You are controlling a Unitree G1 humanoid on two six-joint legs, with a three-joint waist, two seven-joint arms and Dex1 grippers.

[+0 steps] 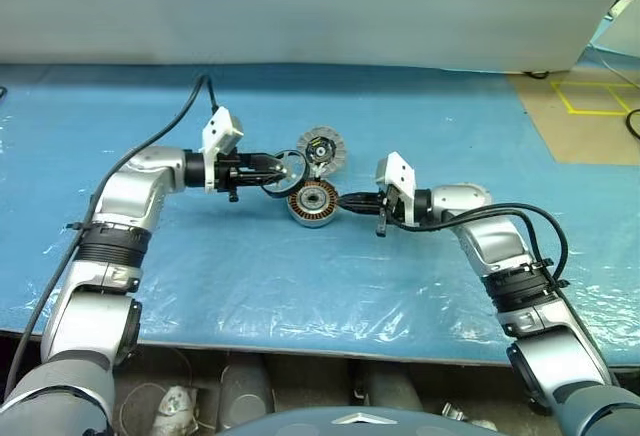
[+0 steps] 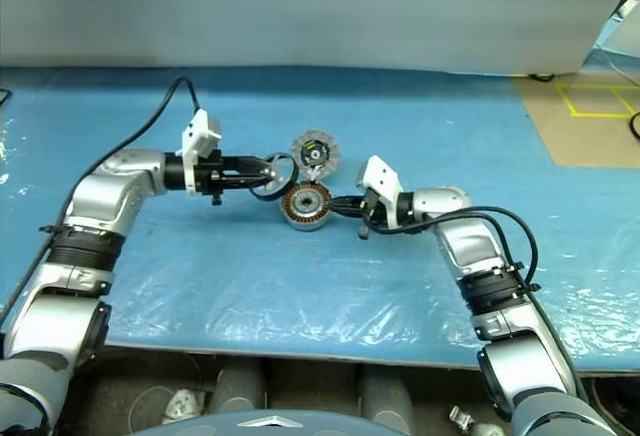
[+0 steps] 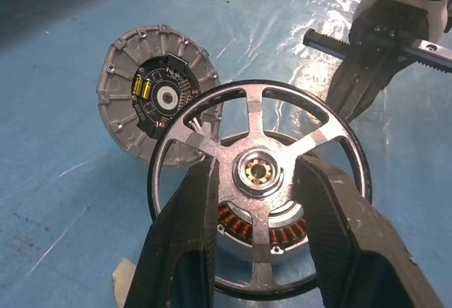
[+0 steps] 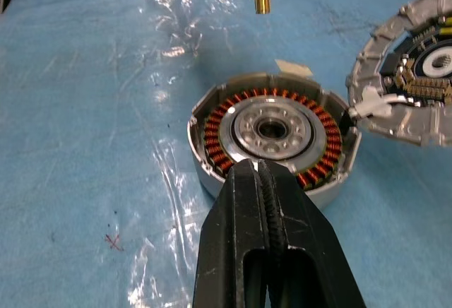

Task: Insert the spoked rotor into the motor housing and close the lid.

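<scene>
On the blue worktop (image 1: 200,286), the rotor (image 3: 258,195) is held by the half-open left gripper (image 3: 254,202) just above the housing (image 4: 272,138), whose rim is near the closed right gripper (image 4: 258,170), the lid (image 1: 320,149) standing open behind; next, the hub must be lowered centred.

place: likely lab | blue plastic-covered bench (image 1: 300,286) | yellow floor tape (image 1: 595,96)
</scene>
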